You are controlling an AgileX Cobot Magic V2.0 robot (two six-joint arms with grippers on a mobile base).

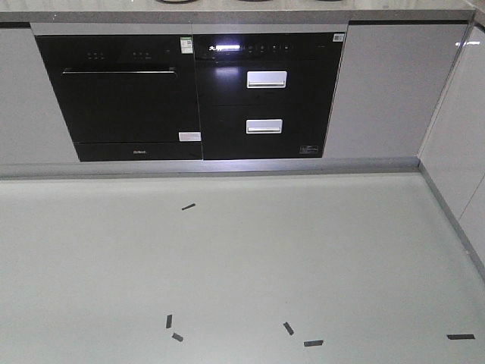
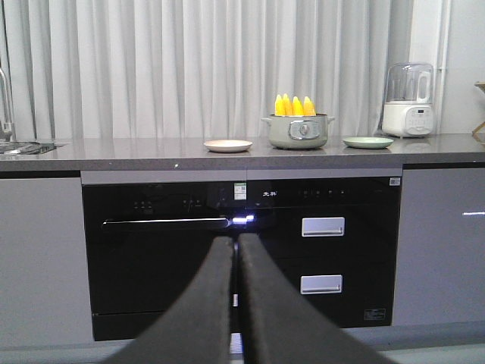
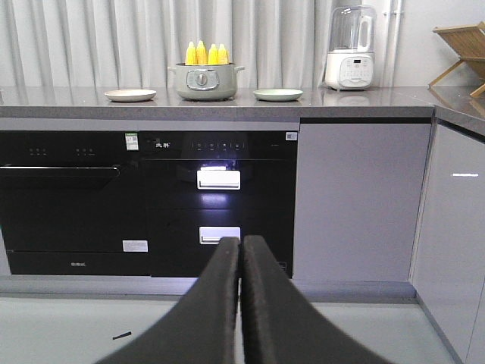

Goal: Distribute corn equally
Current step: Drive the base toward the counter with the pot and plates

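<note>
Well, we are judging the step in hand to be the approach: both arms are hanging low, facing the oven [image 2: 159,250], and nothing is being carried. The left claw [image 2: 236,241] is showing its two dark fingers pressed together with nothing between them, and the right claw [image 3: 242,241] is looking the same, closed and empty.

The corn [image 2: 294,105] is standing upright in the pot [image 2: 298,133] on the counter [image 2: 114,152], four cobs as far as we are counting, tips up above the rim. The pot is sitting between a pale plate [image 2: 227,145] and a green plate [image 2: 368,142], both bare, so we are reckoning on two cobs for each.

To do this well, we should be rolling in square to the counter and stopping centred on the pot, so that each arm is getting its own plate within reach. The claws should be rising above the corn tips and opening before nearing the corn. Each should then be coming down over a single tip from above, since the cobs are crowding together and a sideways reach is risking a knock to the neighbours.

Relative to the claws, the corn is lying well apart, higher and farther back. It is sitting a little right of the left claw's line and a little left of the right claw's line
</note>
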